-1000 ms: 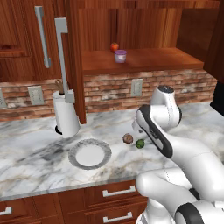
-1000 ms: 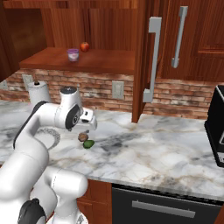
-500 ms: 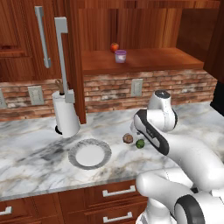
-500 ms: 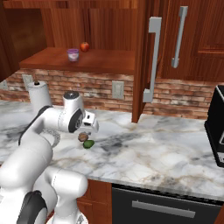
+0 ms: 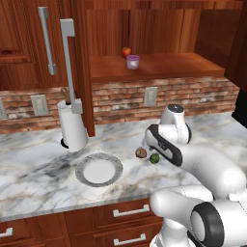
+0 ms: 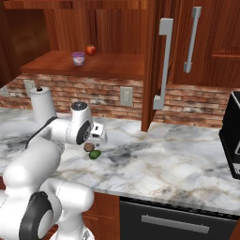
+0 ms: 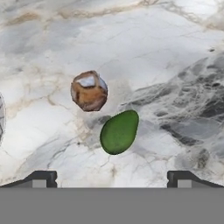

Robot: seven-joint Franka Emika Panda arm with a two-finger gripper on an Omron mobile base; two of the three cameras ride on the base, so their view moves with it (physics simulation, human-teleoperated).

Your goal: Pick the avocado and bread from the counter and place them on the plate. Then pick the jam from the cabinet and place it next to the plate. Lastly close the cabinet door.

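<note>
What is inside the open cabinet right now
On the cabinet shelf stand the jam and a small red-orange fruit just behind it. The space above them looks bare.

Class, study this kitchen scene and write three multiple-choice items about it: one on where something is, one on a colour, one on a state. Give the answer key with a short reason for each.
1. Where does the jam stand?
A. On the cabinet shelf, beside a red-orange fruit
B. On the plate
C. On the counter by the avocado

2. What colour is the avocado?
A. Yellow
B. Dark green
C. Purple

3. What state is the claw in?
A. Shut on the bread
B. Shut on nothing
C. Open, holding nothing

Key:
1 A: both base views show the lilac jar on the wooden shelf next to the fruit.
2 B: the hand view shows a green avocado lying on the counter close by the brown bread.
3 C: the hand view shows the finger tips wide apart with both foods loose on the marble, and the plate bare.
</note>
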